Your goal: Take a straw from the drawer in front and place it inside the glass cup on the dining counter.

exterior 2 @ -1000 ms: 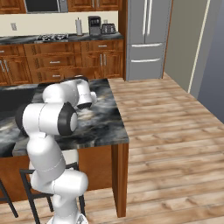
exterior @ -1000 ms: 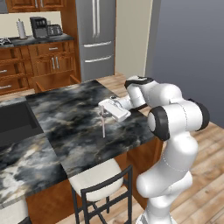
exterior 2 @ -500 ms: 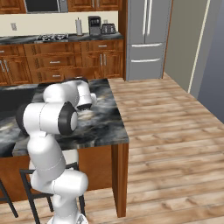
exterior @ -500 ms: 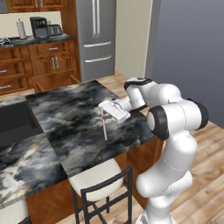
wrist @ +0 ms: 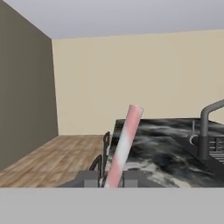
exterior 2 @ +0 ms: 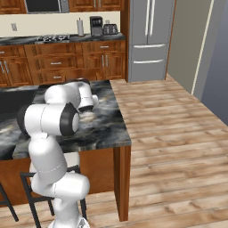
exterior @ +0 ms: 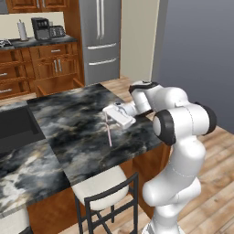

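No readable text anywhere in these shots, honestly. No labels, brand names, numbers or signs show up on anything, and whatever markings the small appliances far off might carry are way too tiny and blurry to make out.

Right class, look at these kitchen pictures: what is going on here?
A white robot arm reaches out over the dining counter with its gripper shut on a straw. In the left base view the straw hangs nearly upright below the gripper, above the marble top. In the hand view it rises between the jaws, leaning a little. I cannot make out a cup in these pictures, so the straw has not yet been put in one.
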Tool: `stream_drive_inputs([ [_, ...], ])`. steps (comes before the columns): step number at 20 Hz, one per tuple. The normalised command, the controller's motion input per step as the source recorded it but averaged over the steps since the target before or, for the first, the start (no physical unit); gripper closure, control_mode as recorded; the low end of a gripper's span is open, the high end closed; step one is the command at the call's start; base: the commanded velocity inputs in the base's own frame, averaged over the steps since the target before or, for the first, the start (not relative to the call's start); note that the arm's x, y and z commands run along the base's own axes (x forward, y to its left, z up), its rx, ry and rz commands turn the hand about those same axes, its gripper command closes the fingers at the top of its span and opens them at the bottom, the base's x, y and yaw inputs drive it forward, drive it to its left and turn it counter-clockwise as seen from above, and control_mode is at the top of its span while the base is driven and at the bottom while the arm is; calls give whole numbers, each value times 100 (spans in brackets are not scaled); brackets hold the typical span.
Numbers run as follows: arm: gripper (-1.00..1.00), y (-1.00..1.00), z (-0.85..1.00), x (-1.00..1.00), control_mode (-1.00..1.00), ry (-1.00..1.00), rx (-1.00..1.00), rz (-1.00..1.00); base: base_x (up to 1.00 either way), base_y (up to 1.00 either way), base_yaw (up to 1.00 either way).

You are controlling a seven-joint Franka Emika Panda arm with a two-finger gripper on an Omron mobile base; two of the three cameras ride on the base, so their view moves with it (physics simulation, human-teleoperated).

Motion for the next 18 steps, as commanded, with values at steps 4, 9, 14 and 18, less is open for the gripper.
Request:
stream_drive_inputs([
  [4,100,3,0,26,-100,-9,0,0,0,0,0],
  [9,100,5,0,20,-100,-10,0,0,0,0,0],
  [14,100,6,1,0,-100,-9,0,0,0,0,0],
  [18,100,5,3,0,-100,-7,0,0,0,0,0],
])
